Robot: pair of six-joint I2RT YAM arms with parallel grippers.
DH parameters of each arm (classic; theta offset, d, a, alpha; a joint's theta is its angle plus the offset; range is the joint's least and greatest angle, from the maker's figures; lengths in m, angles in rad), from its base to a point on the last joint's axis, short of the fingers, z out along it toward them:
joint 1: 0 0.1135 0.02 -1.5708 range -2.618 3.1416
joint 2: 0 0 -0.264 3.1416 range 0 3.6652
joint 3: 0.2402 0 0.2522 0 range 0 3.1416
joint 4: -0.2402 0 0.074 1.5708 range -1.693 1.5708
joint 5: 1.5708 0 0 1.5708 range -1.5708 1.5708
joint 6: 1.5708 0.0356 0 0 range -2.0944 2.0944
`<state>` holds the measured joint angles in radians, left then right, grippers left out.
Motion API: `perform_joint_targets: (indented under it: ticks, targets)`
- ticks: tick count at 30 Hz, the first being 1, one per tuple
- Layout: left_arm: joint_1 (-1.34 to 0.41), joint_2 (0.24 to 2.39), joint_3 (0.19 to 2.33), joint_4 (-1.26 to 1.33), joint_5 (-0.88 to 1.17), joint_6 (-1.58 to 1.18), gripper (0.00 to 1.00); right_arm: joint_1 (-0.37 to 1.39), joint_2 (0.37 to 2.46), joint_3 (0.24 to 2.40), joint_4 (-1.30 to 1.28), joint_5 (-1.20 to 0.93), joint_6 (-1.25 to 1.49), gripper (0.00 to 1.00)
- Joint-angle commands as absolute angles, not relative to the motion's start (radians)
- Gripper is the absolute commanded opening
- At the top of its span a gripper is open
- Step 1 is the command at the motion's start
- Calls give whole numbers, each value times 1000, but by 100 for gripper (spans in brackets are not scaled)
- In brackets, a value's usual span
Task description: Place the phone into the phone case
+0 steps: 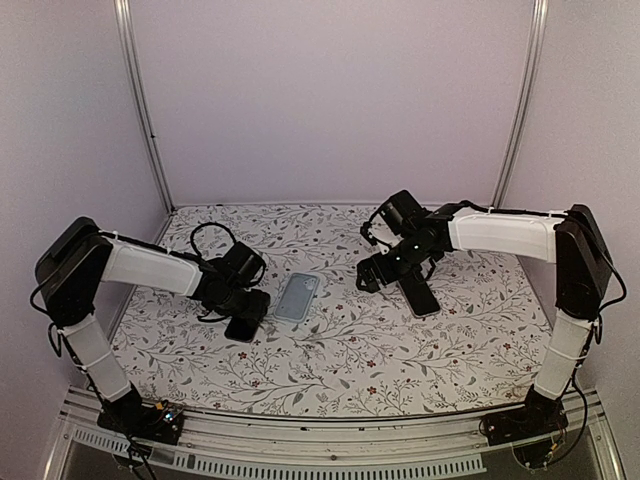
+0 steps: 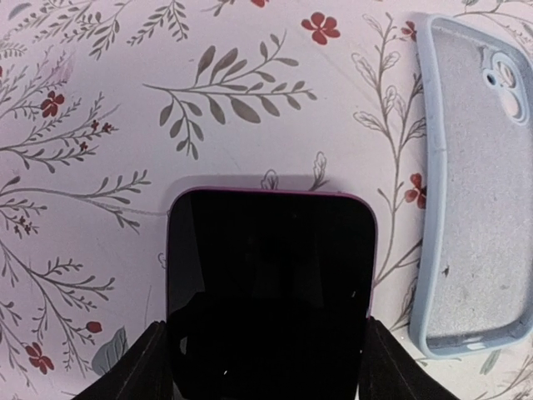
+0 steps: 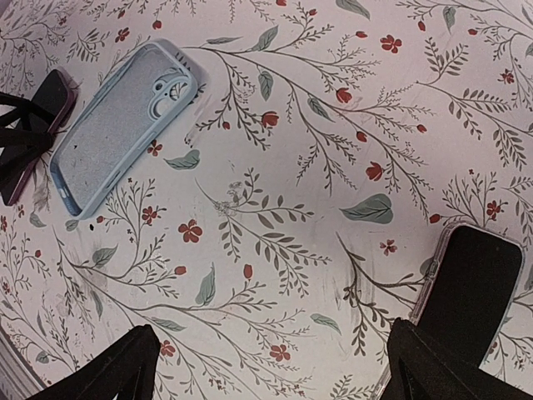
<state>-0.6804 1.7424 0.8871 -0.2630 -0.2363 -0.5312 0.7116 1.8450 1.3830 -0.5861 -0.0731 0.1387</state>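
- The left tool is low over the floral tabletop. Its two fingers are closed against the long edges of the purple-rimmed phone, and no gap shows on either side.
- That phone lies flat, dark screen up. Its middle sits between the left tool's fingers and its far end sticks out ahead of them.
- The phone case lies just right of the left tool, beside the phone and not touching it. It is pale blue, hollow side up, with the camera cutout at the end farther from the tool.
- The right tool hangs above bare tabletop with its fingers spread wide and nothing between them. The case is well off to its left.
- A second phone, dark with a pale rim, lies flat by the right tool's right finger, outside the gap.
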Motion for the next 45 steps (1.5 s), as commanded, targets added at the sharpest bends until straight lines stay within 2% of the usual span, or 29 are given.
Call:
perform_joint_targets:
  ticks: [1, 5, 14, 17, 22, 30, 38, 45]
  targets:
    - [-676, 1761, 869, -356, -198, -545, 21, 713, 1817, 1400, -583, -61, 132, 99]
    - [-703, 1695, 894, -364, -288, -562, 0, 713, 1815, 1403, -584, -60, 130, 99]
    - [-777, 1561, 890, -349, -477, -634, 0, 712, 1810, 1404, -586, -56, 128, 99]
    - [-804, 1552, 905, -279, -478, -604, 0, 713, 1812, 1411, -588, -56, 126, 99]
    - [-825, 1696, 1052, -208, -442, -538, 0, 712, 1814, 1416, -589, -66, 128, 99]
    - [-819, 1982, 1348, -253, -427, -477, 0, 713, 1809, 1407, -590, -72, 136, 99]
    - [-805, 2059, 1389, -247, -288, -494, 0, 713, 1807, 1391, -588, -69, 138, 99]
    - [-805, 2055, 1362, -267, -271, -524, 0, 712, 1805, 1391, -586, -66, 134, 99]
